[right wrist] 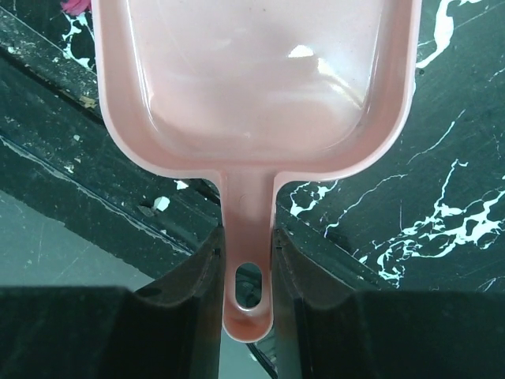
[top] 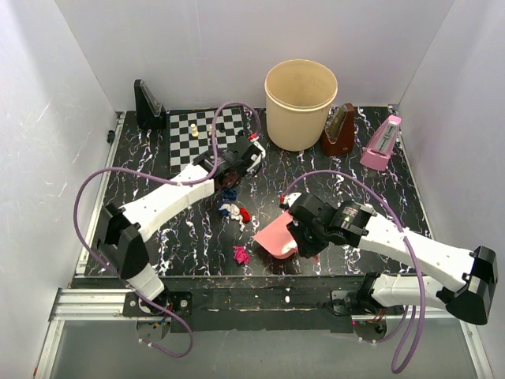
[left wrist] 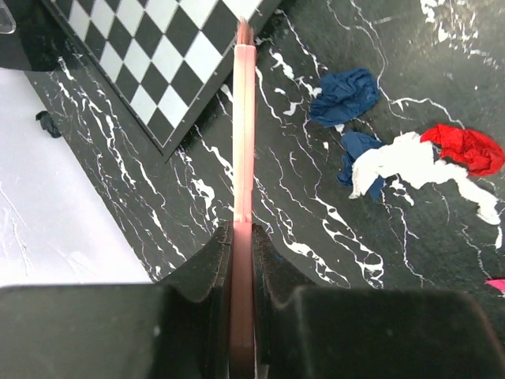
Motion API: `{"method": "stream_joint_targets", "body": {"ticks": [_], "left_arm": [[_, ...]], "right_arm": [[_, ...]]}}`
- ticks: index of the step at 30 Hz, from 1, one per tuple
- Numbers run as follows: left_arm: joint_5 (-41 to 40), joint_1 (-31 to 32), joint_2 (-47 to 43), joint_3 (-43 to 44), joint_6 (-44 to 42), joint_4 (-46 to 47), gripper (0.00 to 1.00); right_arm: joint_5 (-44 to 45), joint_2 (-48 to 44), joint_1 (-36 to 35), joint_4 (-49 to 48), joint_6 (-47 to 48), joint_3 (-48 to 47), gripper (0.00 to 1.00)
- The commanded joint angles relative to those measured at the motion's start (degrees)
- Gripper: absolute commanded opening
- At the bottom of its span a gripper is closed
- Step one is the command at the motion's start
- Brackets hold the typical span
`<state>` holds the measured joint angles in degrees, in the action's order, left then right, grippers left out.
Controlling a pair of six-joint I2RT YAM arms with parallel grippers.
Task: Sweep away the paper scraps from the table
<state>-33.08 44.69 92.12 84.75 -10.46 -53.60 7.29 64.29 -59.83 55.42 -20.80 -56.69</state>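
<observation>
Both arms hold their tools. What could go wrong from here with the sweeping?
1. The magenta scrap lies alone, close to the front edge of the table. A careless stroke might push it off instead of into the dustpan.
2. The thin pink tool in the left gripper reaches near the chessboard. A wide swing might hit it.

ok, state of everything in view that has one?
left gripper: shut on thin pink tool
right gripper: shut on dustpan handle
dustpan: empty
paper scraps: loose on the table, none in the dustpan
cream bucket: upright, open top
chess piece: standing on the chessboard
</observation>
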Motion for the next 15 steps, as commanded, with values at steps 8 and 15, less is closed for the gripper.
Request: {"method": "stream_joint_targets", "body": {"ticks": [8,15], "left_arm": [[4.5,-1.2,11.4,5.5,-3.9,-3.7,0.00],[8.5,-1.3,16.4,9.7,-3.3,-7.8,0.00]], "right_arm": [[-4.4,5.3,-0.5,-10.1,3.0,1.9,0.01],[-2.7,11.5,-0.5,-16.0,4.4,2.1,0.01]]}}
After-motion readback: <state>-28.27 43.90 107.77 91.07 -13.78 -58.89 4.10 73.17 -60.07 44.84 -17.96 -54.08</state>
